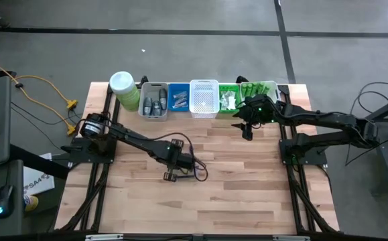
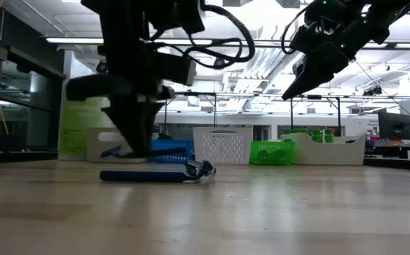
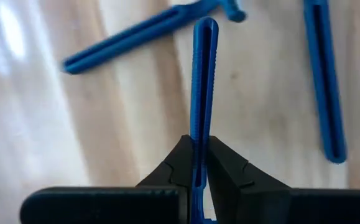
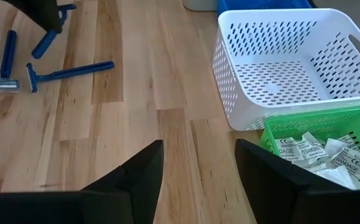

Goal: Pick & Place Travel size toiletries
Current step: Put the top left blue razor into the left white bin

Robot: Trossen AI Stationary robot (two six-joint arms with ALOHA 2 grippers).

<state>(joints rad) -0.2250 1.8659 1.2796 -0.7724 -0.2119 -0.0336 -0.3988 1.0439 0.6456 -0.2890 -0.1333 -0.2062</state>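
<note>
A pale wooden table (image 1: 247,181) of butcher-block strips stands on a grey floor. The low view looks past it into a bright hall with ceiling lights and metal frames.

Along the table's far edge runs a row of bins: a grey bin (image 1: 153,101), a blue bin (image 1: 179,98), an empty white basket (image 4: 291,68), a green basket (image 4: 329,146) holding white bandage sachets (image 4: 304,149), and a pale tray (image 1: 264,90) of green items. A large pale-green jar (image 1: 123,90) with a white lid ends the row on the left.

The left gripper (image 3: 195,168) is down at the table's middle, its fingers clenched on the handle of a blue razor (image 3: 201,93) — the handle runs straight out from between the fingertips. Two more blue razors lie on the wood just beside it, one (image 3: 148,34) beyond the held one's tip, the other (image 3: 323,81) roughly alongside it.

The right gripper (image 4: 198,162) hangs above the table just in front of the green basket, released, fingers spread with nothing between them — well apart from the razors.
</note>
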